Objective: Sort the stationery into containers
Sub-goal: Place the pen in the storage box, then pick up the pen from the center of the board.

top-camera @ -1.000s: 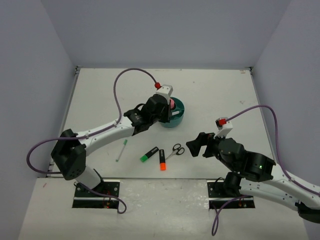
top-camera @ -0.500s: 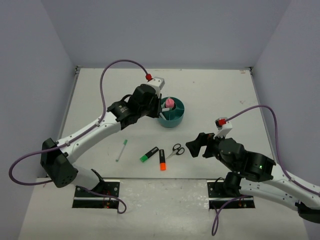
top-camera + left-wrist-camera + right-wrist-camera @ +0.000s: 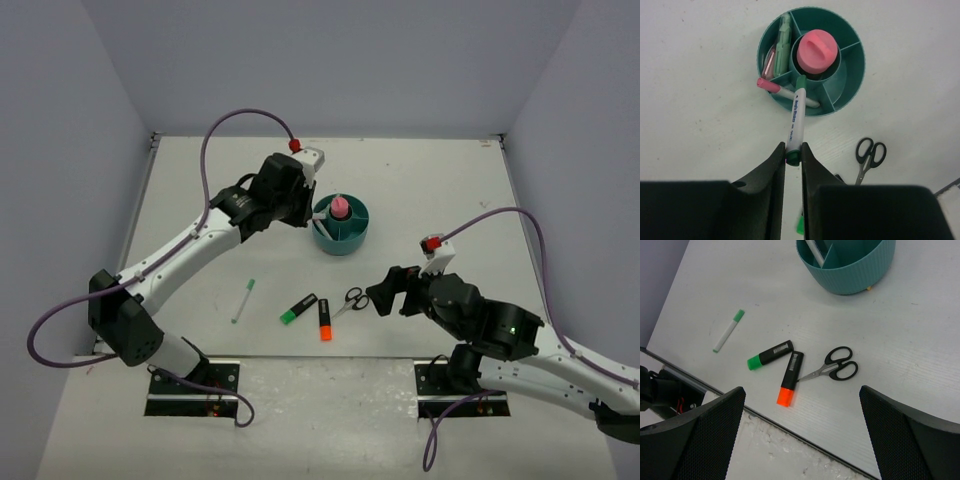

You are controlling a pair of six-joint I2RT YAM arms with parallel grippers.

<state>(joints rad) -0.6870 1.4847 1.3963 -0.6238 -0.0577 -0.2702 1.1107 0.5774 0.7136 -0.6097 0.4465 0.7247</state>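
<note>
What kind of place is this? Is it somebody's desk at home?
Probably not a home desk; it looks like a robot test booth. A white table sits between blank grey walls, a left arm and right arm are bolted at its edge, with a teal organizer and scissors on it.

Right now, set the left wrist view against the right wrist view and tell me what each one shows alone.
Left wrist only: the left gripper shut on a green-capped pen, and the pink glue stick in the central well. Right wrist only: the loose pen, green highlighter and orange highlighter, whole on the table. Both: the teal organizer and the scissors.
</note>
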